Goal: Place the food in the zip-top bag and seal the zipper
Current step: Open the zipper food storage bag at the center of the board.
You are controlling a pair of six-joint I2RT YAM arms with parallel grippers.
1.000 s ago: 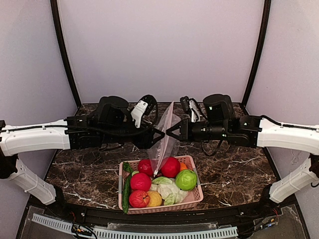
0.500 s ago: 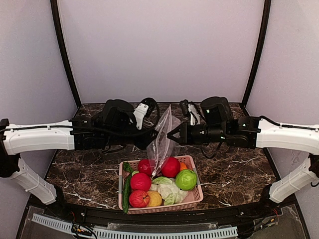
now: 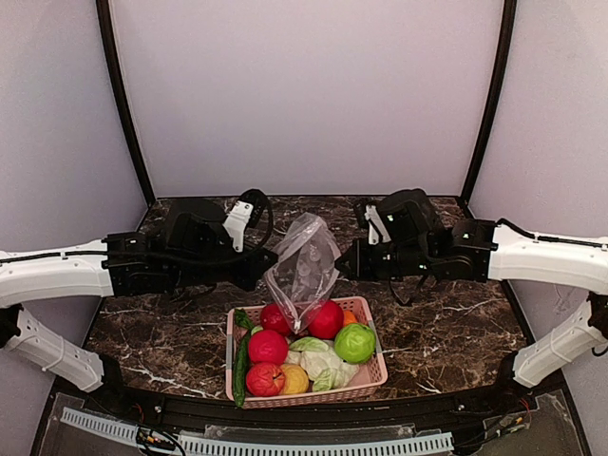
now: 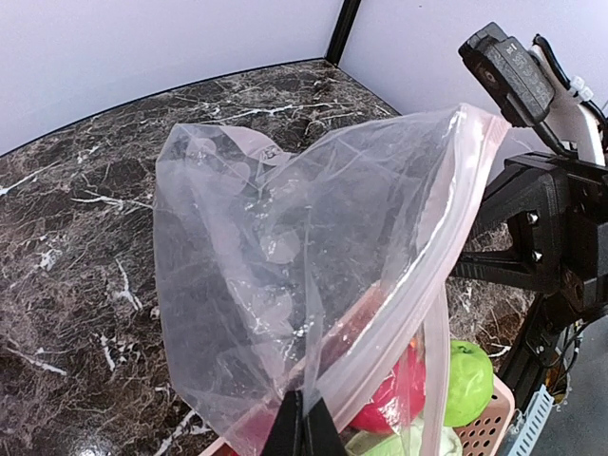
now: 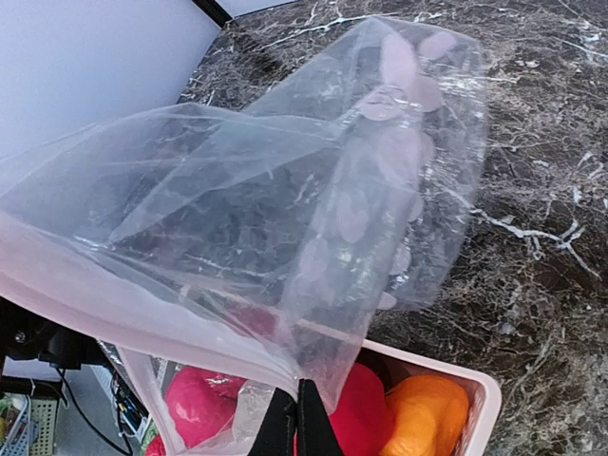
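Since the earlier frame the two arms have drawn apart. The left gripper has slid off to its own side and the right gripper has backed away a little. The zip-top bag, then a narrow upright sheet between them, now bellies open into a wide pouch.

Each gripper's jaws are pressed together on one side of the bag's mouth. In the left wrist view the fingertips meet in a thin dark wedge with clear plastic caught between them, and the right wrist view shows the same. The pinkish zipper strip runs up from the left jaws and arcs over toward the right jaws, its two halves parted.

The bag hangs between the jaws, clear of the marble table. Its lower corner dips toward the pink basket just below both jaws; whether it touches the fruit there I cannot tell.

All the food lies in that basket — red balls, a green ball, a pale cabbage, an orange ball, a yellow ball and a cucumber along the rim on the left jaws' side.
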